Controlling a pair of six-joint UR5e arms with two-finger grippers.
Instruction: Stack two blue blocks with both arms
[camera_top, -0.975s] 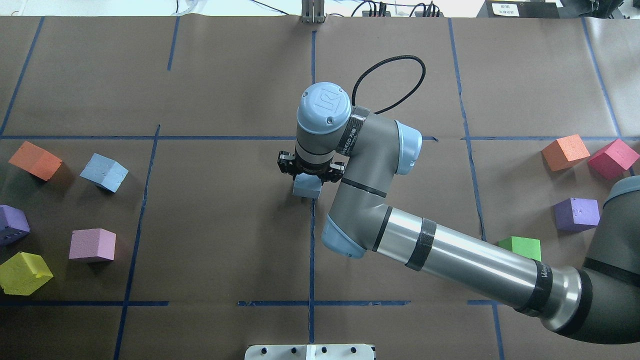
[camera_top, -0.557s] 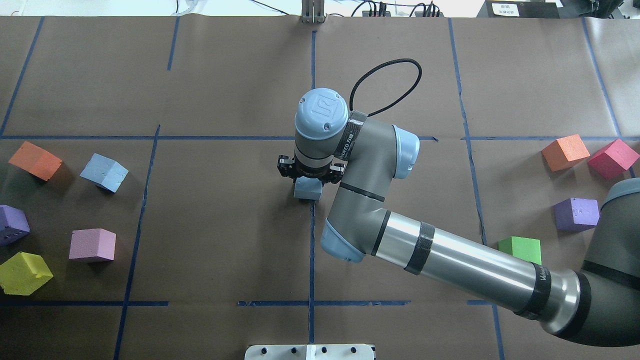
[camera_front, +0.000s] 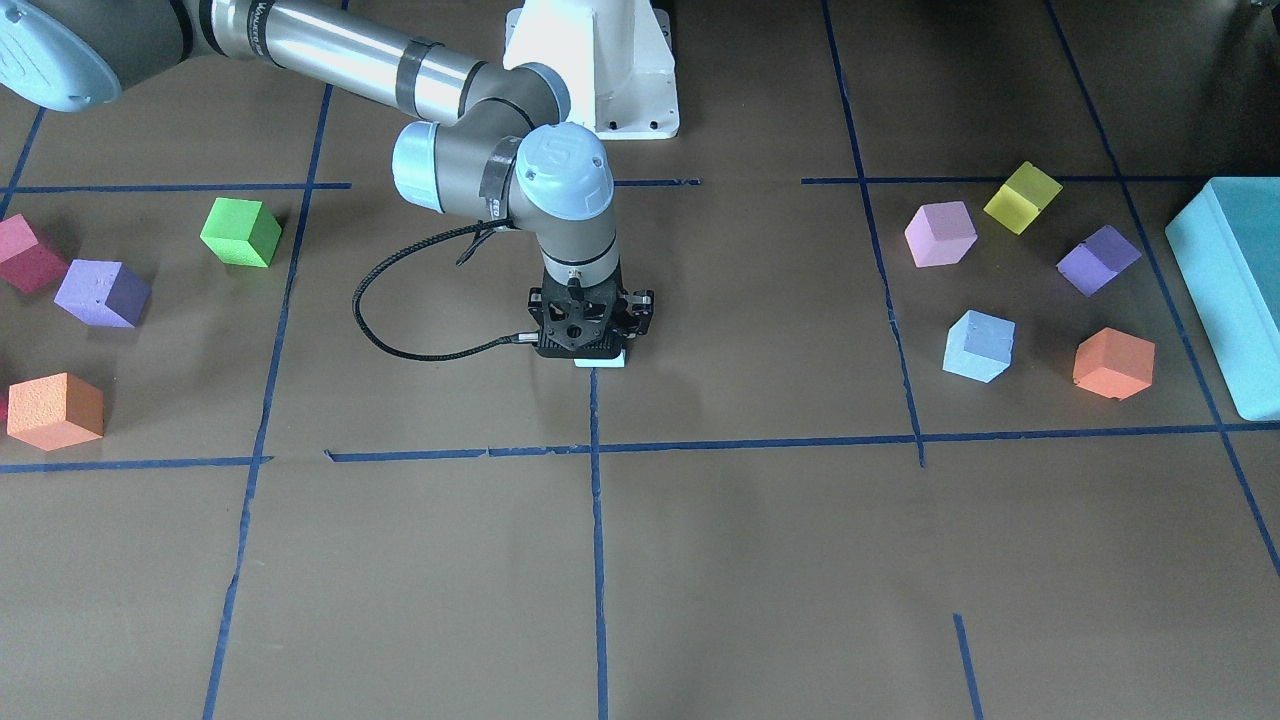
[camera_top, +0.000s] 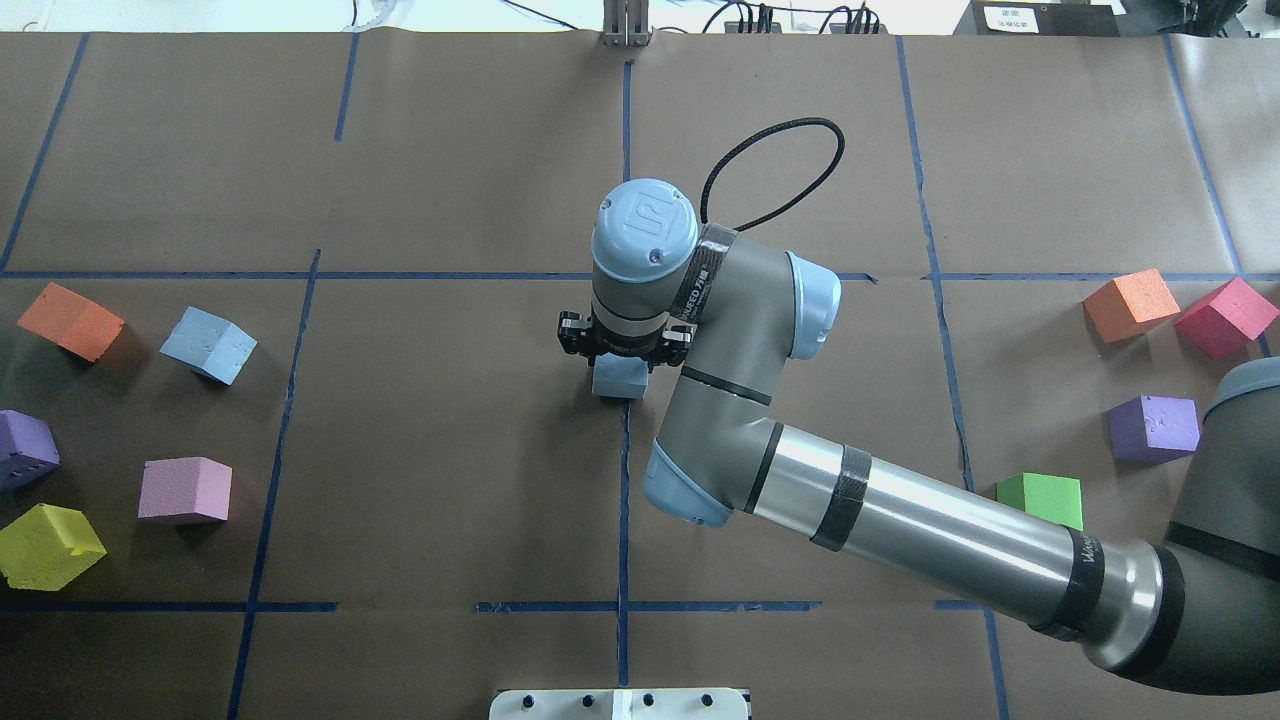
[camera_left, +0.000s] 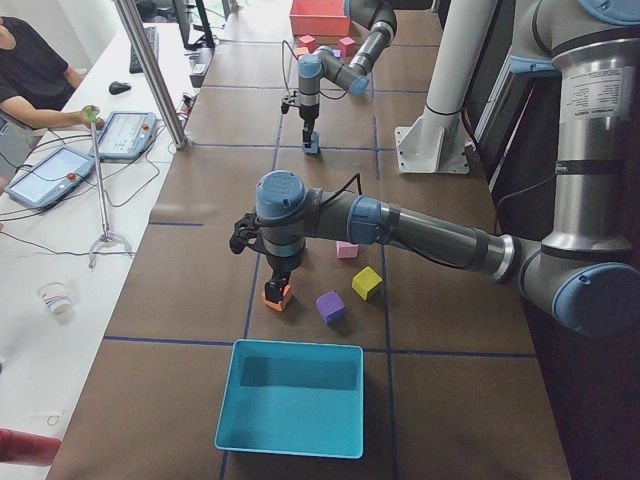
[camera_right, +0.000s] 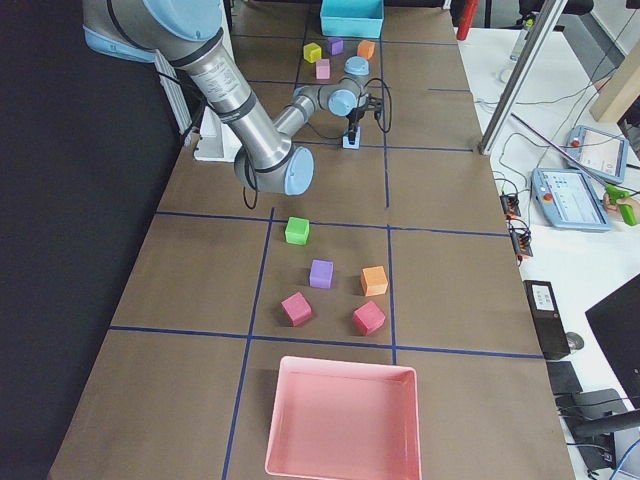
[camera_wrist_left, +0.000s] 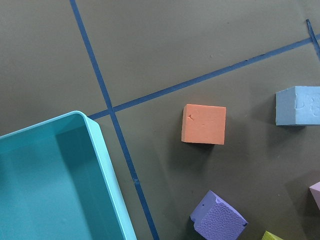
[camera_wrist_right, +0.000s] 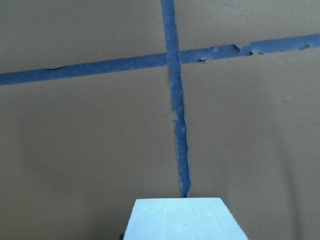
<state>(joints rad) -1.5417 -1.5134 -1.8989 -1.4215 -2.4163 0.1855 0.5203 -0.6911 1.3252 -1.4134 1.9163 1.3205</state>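
My right gripper (camera_top: 621, 362) points straight down at the table's centre crossing and is letting go of a pale blue block (camera_top: 618, 380). That block is down at the table surface; it shows as a thin strip under the gripper in the front view (camera_front: 600, 362) and at the bottom edge of the right wrist view (camera_wrist_right: 182, 220). The second blue block (camera_top: 208, 345) lies free at the left, next to an orange cube (camera_top: 70, 320); the left wrist view shows it at its right edge (camera_wrist_left: 297, 105). My left gripper (camera_left: 275, 278) hangs high over that cluster; I cannot tell its state.
On the left lie purple (camera_top: 25, 448), pink (camera_top: 183, 490) and yellow (camera_top: 48, 545) cubes, with a teal bin (camera_front: 1225, 290) beyond them. On the right lie orange (camera_top: 1130, 304), red (camera_top: 1225, 316), purple (camera_top: 1153, 428) and green (camera_top: 1040, 497) cubes. A pink tray (camera_right: 340, 420) stands at the right end.
My right gripper has come down a little with the blue block in it, close to the table at the centre line. The cubes on both sides have not moved.
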